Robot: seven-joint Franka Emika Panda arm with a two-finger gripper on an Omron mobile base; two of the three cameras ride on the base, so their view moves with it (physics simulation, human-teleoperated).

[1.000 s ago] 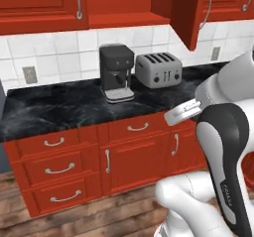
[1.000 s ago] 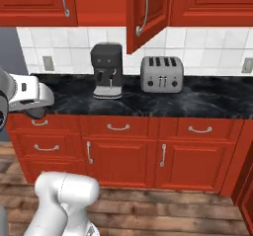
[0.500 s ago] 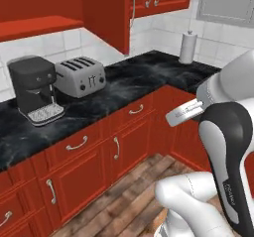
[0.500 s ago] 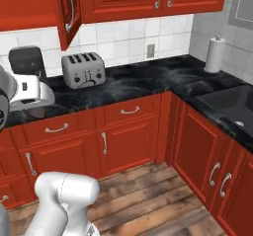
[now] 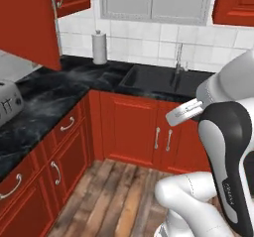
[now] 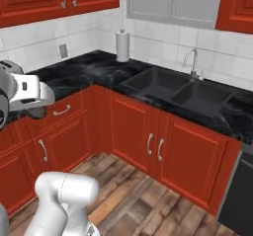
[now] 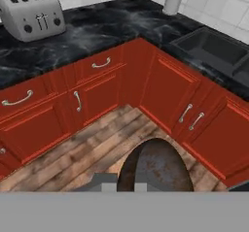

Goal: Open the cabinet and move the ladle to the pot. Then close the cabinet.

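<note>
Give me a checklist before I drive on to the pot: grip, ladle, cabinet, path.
1. Pincer shut: ok.
2. Ladle in the grip: cannot tell. A dark rounded thing sits right at the pincer in the hand view, but it is too close to identify.
3. Cabinet door closed: not ok. It hangs open over the counter, to be closed later.
4. Pot located: cannot tell.
5. Floor ahead free: ok, bare boards along the corner drawers.
6. Landmarks for heading: ok. Toaster is on one run of the counter, sink on the other.
</note>
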